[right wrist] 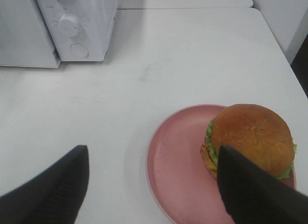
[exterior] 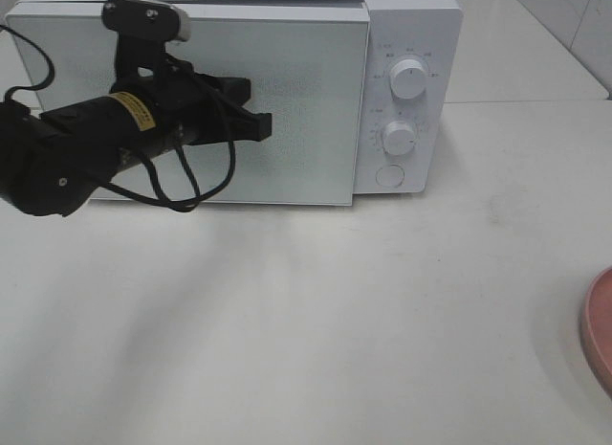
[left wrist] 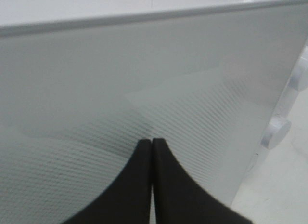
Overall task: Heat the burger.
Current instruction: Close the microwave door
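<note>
Left gripper (exterior: 256,126) pressed tips-first against the microwave door (exterior: 287,100), jaws shut on nothing. Right gripper (right wrist: 154,185) hung above the pink plate (right wrist: 173,176) with jaws spread wide, empty. Burger (right wrist: 250,139) sat on the far half of that plate, directly beyond one finger (right wrist: 255,190) and touching none. Plate lay well apart from the microwave (exterior: 411,43), with bare table (exterior: 287,321) between.

Judged risky on several counts:
- Closed tips had no purchase on a flat door; could have skidded across the panel, or shoved the whole oven back instead of closing it.
- The door was slightly ajar, not latched.
- A door swinging out would have swept the space just ahead of the left arm; could have struck it.
- Tall stacked burger could have toppled or shed layers if squeezed high on the bun or clipped by a descending finger.
- Plate sat close to the table edge; a nudge might have slid it off.

Plenty of open table ahead of the right gripper for carrying; knobs (exterior: 409,77) beside the door left unobstructed.
</note>
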`<state>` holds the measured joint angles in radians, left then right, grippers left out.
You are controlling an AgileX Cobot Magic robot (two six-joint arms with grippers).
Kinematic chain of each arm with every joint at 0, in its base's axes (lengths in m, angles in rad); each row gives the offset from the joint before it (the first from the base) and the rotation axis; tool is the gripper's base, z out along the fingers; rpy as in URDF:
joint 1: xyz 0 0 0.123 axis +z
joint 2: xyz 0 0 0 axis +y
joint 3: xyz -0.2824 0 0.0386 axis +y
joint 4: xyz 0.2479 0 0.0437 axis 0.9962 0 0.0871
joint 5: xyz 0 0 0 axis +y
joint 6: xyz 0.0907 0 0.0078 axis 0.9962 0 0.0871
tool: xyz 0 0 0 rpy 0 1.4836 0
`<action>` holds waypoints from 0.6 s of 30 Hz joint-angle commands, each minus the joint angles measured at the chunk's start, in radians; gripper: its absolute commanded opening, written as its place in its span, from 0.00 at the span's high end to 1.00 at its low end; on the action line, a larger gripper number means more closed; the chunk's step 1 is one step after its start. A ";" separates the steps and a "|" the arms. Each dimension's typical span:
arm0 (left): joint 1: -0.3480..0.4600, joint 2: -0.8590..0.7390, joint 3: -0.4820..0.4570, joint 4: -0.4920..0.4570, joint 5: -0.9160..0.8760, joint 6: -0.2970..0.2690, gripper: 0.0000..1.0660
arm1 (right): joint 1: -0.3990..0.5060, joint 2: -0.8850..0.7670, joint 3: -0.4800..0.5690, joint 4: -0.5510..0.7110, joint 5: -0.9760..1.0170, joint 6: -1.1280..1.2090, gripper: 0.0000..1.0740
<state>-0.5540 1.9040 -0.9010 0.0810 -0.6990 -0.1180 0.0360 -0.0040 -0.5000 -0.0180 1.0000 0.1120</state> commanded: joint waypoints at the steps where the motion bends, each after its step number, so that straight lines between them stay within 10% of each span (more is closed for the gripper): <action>1: -0.018 0.021 -0.049 -0.041 0.006 0.021 1.00 | -0.007 -0.027 0.003 -0.001 -0.005 -0.014 0.32; 18: -0.054 0.169 -0.317 -0.151 0.111 0.060 1.00 | -0.007 -0.027 0.003 -0.001 -0.005 -0.016 0.32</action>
<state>-0.6480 2.0680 -1.1780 0.0490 -0.5370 -0.0540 0.0360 -0.0040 -0.5000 -0.0180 1.0000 0.1120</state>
